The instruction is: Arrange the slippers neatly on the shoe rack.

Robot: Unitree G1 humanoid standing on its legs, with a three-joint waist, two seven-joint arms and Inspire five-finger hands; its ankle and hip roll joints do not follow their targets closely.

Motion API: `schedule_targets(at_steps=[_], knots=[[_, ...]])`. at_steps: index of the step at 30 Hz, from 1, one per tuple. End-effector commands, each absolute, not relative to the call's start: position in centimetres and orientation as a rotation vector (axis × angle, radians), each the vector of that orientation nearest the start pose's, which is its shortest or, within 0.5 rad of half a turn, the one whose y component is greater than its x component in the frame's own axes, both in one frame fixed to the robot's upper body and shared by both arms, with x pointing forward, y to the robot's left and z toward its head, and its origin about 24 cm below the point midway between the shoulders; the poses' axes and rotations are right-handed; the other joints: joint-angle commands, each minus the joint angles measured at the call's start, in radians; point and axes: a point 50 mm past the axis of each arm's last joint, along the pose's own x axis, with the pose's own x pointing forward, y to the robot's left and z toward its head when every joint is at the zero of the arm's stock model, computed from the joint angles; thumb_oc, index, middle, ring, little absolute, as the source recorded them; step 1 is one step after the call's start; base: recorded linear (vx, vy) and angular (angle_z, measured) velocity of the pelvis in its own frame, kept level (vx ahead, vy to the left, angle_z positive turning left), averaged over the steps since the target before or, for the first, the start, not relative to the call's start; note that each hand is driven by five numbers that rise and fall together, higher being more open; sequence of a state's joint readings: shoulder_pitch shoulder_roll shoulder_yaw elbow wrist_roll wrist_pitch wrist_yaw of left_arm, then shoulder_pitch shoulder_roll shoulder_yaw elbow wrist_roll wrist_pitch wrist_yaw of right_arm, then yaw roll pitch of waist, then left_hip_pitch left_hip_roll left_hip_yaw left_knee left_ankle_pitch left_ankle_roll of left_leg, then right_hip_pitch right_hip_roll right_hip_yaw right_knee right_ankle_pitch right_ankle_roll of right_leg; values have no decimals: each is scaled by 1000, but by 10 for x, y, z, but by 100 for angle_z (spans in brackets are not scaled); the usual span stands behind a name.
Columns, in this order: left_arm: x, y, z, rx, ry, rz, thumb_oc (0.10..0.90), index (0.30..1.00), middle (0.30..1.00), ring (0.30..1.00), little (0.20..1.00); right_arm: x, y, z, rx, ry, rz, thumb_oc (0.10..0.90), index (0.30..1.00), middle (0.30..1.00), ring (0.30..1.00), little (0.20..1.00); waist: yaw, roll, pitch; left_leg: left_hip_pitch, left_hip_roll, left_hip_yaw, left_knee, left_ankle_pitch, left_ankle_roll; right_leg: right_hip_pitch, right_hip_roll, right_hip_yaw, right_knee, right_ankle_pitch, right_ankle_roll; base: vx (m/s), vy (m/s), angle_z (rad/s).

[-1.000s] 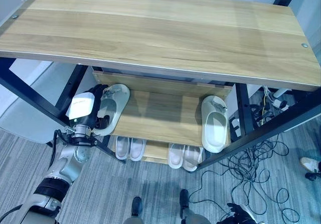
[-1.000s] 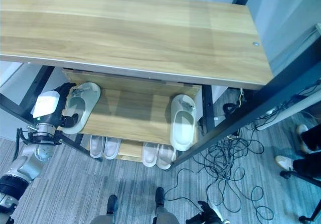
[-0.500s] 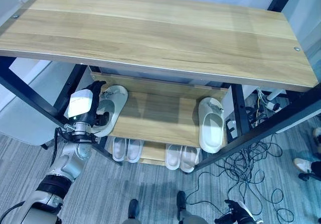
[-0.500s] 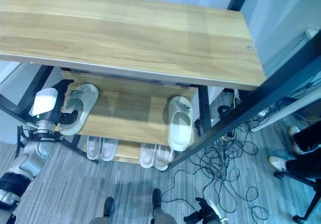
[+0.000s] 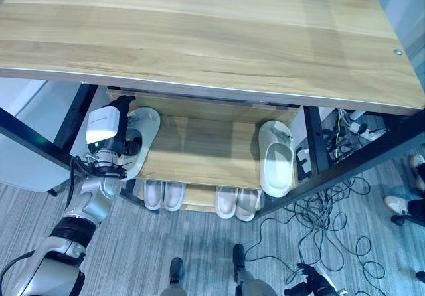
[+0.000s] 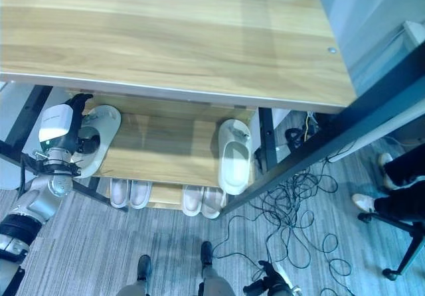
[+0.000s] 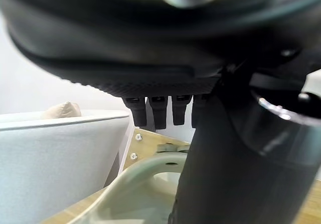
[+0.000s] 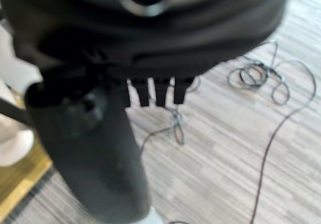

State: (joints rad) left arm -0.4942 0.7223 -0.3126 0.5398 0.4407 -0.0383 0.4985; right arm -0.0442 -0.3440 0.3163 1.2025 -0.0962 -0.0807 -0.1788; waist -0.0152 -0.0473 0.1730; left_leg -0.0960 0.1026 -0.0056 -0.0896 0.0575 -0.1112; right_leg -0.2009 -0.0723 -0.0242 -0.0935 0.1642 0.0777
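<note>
Left hand at the left slipper on the rack's middle shelf; right hand low over the floor.

Left hand (image 5: pixel 113 140) at the left end of the middle shelf (image 5: pixel 199 153), thumb inside the left slipper (image 5: pixel 139 140), fingers (image 7: pixel 153 111) over its rim, not yet grasping it. Right slipper (image 5: pixel 275 166) lies flat at the shelf's right end, well apart. Two white pairs (image 5: pixel 199 200) sit on the bottom shelf. Right hand (image 8: pixel 100 148) over grey floor (image 8: pixel 241 148), fingers relaxed, holding nothing.
</note>
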Motion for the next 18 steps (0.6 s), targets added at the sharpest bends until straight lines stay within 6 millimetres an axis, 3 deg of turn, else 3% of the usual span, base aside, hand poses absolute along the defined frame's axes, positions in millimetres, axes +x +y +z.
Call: schedule_targets(at_steps=[1, 12, 18], knots=[[348, 277, 185, 1247, -436, 501, 400, 300, 300, 300, 300, 125, -278, -134, -706, 1012, -58, 800, 900, 900, 900, 900, -1, -5, -19, -47, -48, -3, 2, -39, 26, -18, -34, -8, 65, -89, 91, 0, 0, 0], [347, 275, 188, 1213, -454, 471, 400, 300, 300, 300, 300, 130, -279, -131, -700, 982, -60, 800, 900, 900, 900, 900, 2, -1, -15, -35, -50, 2, 2, -46, 26, -7, -34, -7, 60, -90, 89, 0, 0, 0], [343, 258, 184, 1114, -506, 422, 400, 300, 300, 300, 300, 127, -278, -133, -690, 996, -62, 800, 900, 900, 900, 900, 7, -2, -13, -17, -52, 5, 2, -53, 26, 12, -35, -10, 52, -92, 89, 0, 0, 0]])
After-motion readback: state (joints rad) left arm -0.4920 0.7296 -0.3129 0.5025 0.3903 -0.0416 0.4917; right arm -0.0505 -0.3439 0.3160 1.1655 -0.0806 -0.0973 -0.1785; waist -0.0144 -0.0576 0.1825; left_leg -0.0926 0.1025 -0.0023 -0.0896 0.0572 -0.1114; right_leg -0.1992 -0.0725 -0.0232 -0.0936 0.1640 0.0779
